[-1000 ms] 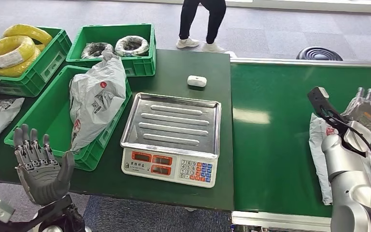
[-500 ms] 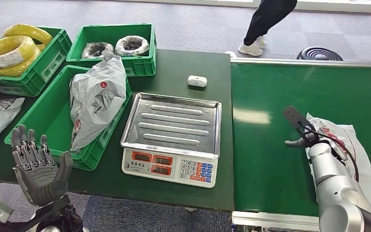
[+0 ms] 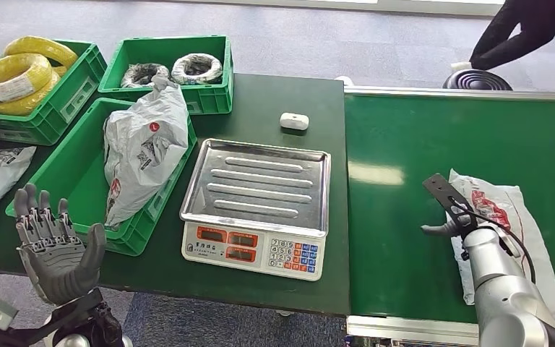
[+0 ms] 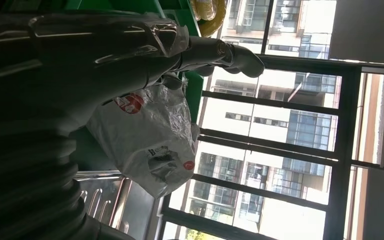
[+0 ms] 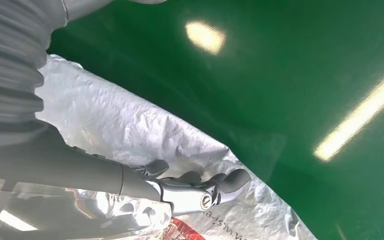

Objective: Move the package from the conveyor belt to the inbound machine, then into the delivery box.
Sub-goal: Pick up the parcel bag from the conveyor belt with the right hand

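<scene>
Right hand [image 3: 444,225] mostly hidden behind its own wrist

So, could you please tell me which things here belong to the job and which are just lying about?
Job:
- package on conveyor belt
- weighing scale
- right hand
- nearest crate

Lying about:
- yellow coils
- far crate
- small white case

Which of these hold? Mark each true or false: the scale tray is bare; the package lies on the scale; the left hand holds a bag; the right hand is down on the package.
1. The scale tray is bare: true.
2. The package lies on the scale: false, it lies on the conveyor belt.
3. The left hand holds a bag: false, it holds nothing, fingers apart.
4. The right hand is down on the package: true.
</scene>
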`<state>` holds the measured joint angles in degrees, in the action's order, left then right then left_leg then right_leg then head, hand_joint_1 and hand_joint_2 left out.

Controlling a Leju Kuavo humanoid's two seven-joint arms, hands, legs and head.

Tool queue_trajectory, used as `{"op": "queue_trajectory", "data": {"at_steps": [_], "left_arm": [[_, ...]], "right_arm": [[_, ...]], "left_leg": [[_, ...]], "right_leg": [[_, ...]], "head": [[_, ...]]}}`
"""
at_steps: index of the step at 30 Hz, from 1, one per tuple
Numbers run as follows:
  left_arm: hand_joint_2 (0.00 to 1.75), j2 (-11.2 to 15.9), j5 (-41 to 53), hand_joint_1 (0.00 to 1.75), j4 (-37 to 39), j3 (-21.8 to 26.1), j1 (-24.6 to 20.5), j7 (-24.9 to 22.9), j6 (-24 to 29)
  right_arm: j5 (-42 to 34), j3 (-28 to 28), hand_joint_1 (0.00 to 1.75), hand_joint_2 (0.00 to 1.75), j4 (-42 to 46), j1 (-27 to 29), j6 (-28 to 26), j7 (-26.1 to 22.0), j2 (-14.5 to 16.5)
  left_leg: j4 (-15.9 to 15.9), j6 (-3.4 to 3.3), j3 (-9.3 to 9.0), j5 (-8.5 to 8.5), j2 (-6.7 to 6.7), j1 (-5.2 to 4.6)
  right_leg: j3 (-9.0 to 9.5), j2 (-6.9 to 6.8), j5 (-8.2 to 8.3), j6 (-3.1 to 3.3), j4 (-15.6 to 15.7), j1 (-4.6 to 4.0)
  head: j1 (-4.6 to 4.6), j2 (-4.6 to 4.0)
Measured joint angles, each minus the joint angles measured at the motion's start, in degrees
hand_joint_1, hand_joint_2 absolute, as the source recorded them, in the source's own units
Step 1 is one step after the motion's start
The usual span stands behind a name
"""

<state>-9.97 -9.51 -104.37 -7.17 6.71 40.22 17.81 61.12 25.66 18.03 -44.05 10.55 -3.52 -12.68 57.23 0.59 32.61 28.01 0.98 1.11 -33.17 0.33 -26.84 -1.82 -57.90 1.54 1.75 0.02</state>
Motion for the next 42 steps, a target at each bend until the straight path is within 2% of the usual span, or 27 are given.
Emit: {"op": "queue_trajectory", "data": {"at_steps": [2, 3, 5, 7, 9, 11, 13, 19, 31, 33, 37, 39, 40, 42], "left_arm": [[1.75, -0.02, 0.18, 0.0, -0.01, 0.05, 0.02, 0.0, 0.04], [1.75, -0.05, 0.34, 0.0, -0.1, 0.11, 0.08, 0.0, 0.17], [1.75, -0.13, 0.55, 0.0, -0.57, 0.21, 0.42, 0.0, 0.69], [1.75, -0.16, 0.5, 0.0, -1.36, 0.21, 1.05, 0.0, 1.38], [1.75, -0.15, 0.2, 0.0, -1.87, -0.02, 1.45, 0.0, 1.85], [1.75, -0.1, -0.09, 0.0, -1.96, -0.43, 1.41, 0.0, 2.05], [1.75, -0.03, -0.23, 0.0, -1.95, -0.84, 1.25, 0.0, 2.13], [1.75, 0.2, -0.37, 0.0, -1.9, -1.53, 0.97, 0.0, 2.21], [1.75, 0.31, -0.46, 0.0, -1.9, -1.95, 0.84, 0.0, 2.21], [1.75, 0.31, -0.52, 0.0, -1.88, -1.97, 0.74, 0.0, 2.14], [1.75, 0.38, -0.72, 0.0, -1.66, -2.09, 0.11, 0.0, 1.83], [1.75, 0.45, -0.76, 0.0, -1.43, -2.19, -0.22, 0.0, 1.65], [1.75, 0.5, -0.82, 0.0, -1.26, -2.25, -0.45, 0.0, 1.49], [1.75, 0.6, -0.92, 0.0, -0.7, -2.3, -1.16, 0.0, 0.94]], "right_arm": [[0.54, 0.07, 0.0, 1.75, -0.02, 0.08, -2.14, 0.51, 0.03], [1.19, 0.08, 0.0, 1.75, -0.01, 0.11, -5.06, 1.34, 0.07], [4.75, -0.34, 0.0, 1.75, 0.25, 0.14, -15.7, 5.17, 0.16], [12.51, -2.25, 0.0, 1.75, 0.91, 0.13, -29.84, 11.83, -0.05], [20.82, -5.35, 0.0, 1.75, 1.72, 0.15, -40.99, 17.21, -0.79], [24.92, -8.06, 0.0, 1.75, 2.87, 0.55, -47.04, 19.41, -1.65], [25.73, -9.96, 0.0, 1.75, 4.66, 1.63, -49.46, 20.55, -2.29], [25.81, -12.81, 0.0, 1.75, 8.24, 4.15, -50.02, 21.43, -3.37], [25.83, -14.11, 0.0, 1.75, 9.84, 5.07, -50.03, 21.6, -3.83], [25.83, -14.94, 0.0, 1.75, 9.8, 5.11, -50.03, 23.39, -4.08], [25.8, -20.32, 0.0, 1.75, 9.33, 5.38, -49.94, 28.58, -5.61], [25.2, -21.49, 0.0, 1.75, 8.33, 5.26, -47.8, 27.81, -5.98], [23.72, -21.27, 0.0, 1.75, 7.56, 5.01, -44.6, 26.21, -6.02], [16.63, -18.84, 0.0, 1.75, 5.95, 4.42, -34.24, 20.45, -5.82]], "left_leg": [[0.0, 0.0, 0.0, 0.0, 0.01, 0.0], [0.0, 0.0, 0.0, 0.0, 0.02, 0.0], [0.0, 0.0, 0.01, 0.0, 0.03, 0.0], [0.0, 0.0, 0.01, 0.0, 0.02, -0.01], [0.0, 0.0, -0.01, 0.01, 0.01, -0.01], [0.0, 0.0, -0.02, 0.02, 0.01, 0.0], [0.0, 0.0, -0.02, 0.02, 0.06, 0.0], [0.0, 0.0, -0.05, 0.02, -0.01, 0.0], [0.0, 0.0, -0.04, 0.02, -0.02, 0.0], [0.0, 0.0, -0.05, 0.02, 0.0, 0.0], [0.0, 0.0, -0.05, 0.02, -0.01, 0.0], [0.0, 0.0, -0.06, 0.02, -0.04, 0.0], [0.0, 0.0, -0.06, 0.02, -0.05, 0.0], [0.0, 0.0, -0.06, 0.01, 0.01, 0.0]], "right_leg": [[0.01, 0.0, 0.0, 0.0, 0.0, 0.0], [0.01, 0.0, 0.0, 0.0, 0.0, 0.0], [0.02, 0.0, 0.0, 0.0, 0.0, 0.0], [0.01, 0.0, 0.0, 0.0, -0.01, 0.01], [-0.01, 0.03, 0.0, 0.0, 0.0, 0.01], [-0.01, 0.03, 0.0, 0.0, 0.0, 0.0], [0.02, 0.0, -0.01, -0.01, 0.01, 0.0], [0.03, 0.06, 0.0, 0.0, 0.01, 0.0], [0.03, 0.07, 0.0, 0.0, 0.01, 0.0], [0.03, 0.06, 0.0, 0.0, 0.01, 0.0], [0.03, 0.08, 0.0, 0.0, 0.01, 0.0], [0.02, 0.1, 0.0, 0.0, 0.01, 0.0], [0.02, 0.11, 0.0, 0.0, 0.01, 0.0], [0.03, 0.06, 0.0, 0.0, 0.01, 0.0]], "head": [[0.0, 0.0], [0.0, 0.0], [0.0, 0.0], [0.0, 0.0], [0.0, 0.0], [-0.01, 0.0], [-0.01, 0.0], [-0.01, 0.0], [0.0, 0.0], [-0.01, 0.0], [-0.01, 0.0], [0.0, 0.0], [0.01, 0.0], [-0.01, 0.0]]}}
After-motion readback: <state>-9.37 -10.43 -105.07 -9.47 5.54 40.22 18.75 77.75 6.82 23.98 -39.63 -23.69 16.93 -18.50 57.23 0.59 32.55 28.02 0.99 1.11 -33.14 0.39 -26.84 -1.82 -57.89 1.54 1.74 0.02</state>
